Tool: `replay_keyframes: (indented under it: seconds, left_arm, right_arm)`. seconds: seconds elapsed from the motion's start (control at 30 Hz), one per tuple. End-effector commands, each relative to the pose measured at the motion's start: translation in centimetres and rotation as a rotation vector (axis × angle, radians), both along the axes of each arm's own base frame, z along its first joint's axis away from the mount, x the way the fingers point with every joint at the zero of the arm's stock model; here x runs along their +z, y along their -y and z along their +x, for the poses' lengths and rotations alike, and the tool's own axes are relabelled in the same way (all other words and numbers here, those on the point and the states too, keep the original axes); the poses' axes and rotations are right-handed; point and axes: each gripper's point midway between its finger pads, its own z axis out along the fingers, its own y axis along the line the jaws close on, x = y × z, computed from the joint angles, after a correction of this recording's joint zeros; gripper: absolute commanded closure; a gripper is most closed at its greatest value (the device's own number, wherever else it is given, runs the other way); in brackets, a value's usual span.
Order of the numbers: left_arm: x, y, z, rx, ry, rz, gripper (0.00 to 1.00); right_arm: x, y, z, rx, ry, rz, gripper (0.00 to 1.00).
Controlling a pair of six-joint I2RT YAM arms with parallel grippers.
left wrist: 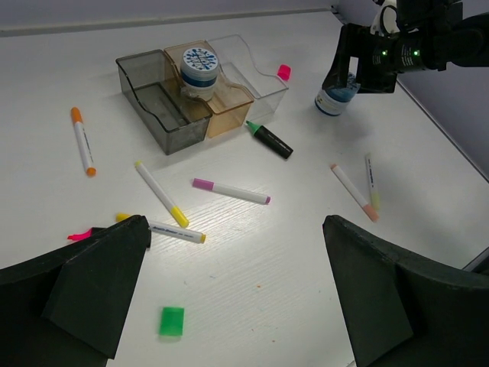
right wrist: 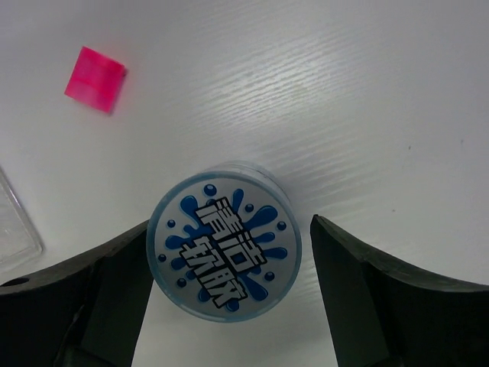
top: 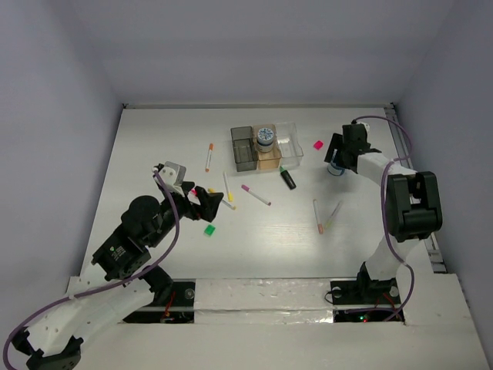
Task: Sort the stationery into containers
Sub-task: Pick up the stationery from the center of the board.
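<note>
The joined bins stand at the back: grey (top: 242, 146), amber (top: 269, 159) and clear (top: 291, 137). One blue-white jar sits in the amber bin (left wrist: 229, 115). My right gripper (top: 337, 159) is open and straddles the second jar, which stands on the table; the left finger is close against it, the right finger is apart. My left gripper (top: 202, 206) is open and empty, hovering above a green marker cap. Pens with yellow (left wrist: 161, 193) and magenta (left wrist: 231, 191) caps lie ahead of it.
A pink marker cap lies right of the clear bin. A black marker (left wrist: 271, 140) lies in front of the bins. An orange-capped pen (left wrist: 82, 141) lies to the left, and two pens (top: 318, 216) to the right. The table's right edge (top: 404, 146) is near my right arm.
</note>
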Motion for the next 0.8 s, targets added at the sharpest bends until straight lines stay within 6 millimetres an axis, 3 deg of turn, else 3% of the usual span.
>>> replay_keyframes:
  seconds: [0.0,0.03,0.13,0.2,0.3,0.33,0.43,0.47,0.57,0.6,0.7,0.77]
  left_arm:
    - [0.9,0.1,0.2,-0.007,0.041,-0.009,0.02]
    - [0.9,0.2,0.2,-0.01,0.042,-0.008,0.02]
    - [0.9,0.0,0.4,-0.003,0.041,-0.009,0.02]
    - [0.8,0.1,0.3,-0.006,0.04,-0.007,0.02]
    - [0.7,0.1,0.4,-0.003,0.036,-0.005,0.02]
    - [0.6,0.1,0.4,-0.004,0.036,-0.003,0.02]
    - [0.4,0.0,0.7,0.006,0.028,0.002,0.02]
    - [0.2,0.0,0.8,0.01,0.021,0.007,0.02]
    - [-0.1,-0.1,1.0,0.024,0.009,0.014,0.02]
    - [-0.2,-0.1,1.0,0.025,0.005,0.019,0.02]
    - [-0.2,-0.4,1.2,0.039,0.005,0.017,0.02]
    - [-0.2,-0.4,1.2,0.039,0.005,0.017,0.02]
  right_arm:
    - [1.9,0.2,1.6,-0.004,0.048,-0.053,0.18]
    - [1.9,0.2,1.6,-0.003,0.049,-0.057,0.18]
    - [2.2,0.0,1.7,0.006,0.052,-0.069,0.36]
    - [2.9,-0.4,1.8,0.021,0.065,-0.079,0.53]
    - [5.3,-1.9,1.8,0.057,0.09,-0.122,0.58]
    - [7.4,-2.6,1.9,0.066,0.135,-0.14,0.58]
    - [11.4,-7.3,1.7,0.173,0.224,-0.202,0.55]
    - [13.5,-9.8,1.6,0.222,0.275,-0.185,0.55]
    - [15.9,-14.2,1.5,0.341,0.338,-0.111,0.55]
    - [16.9,-16.6,1.3,0.4,0.37,-0.071,0.55]
    - [18.0,-20.6,1.3,0.5,0.415,-0.003,0.56]
    - [18.0,-22.2,1.6,0.526,0.421,0.002,0.56]
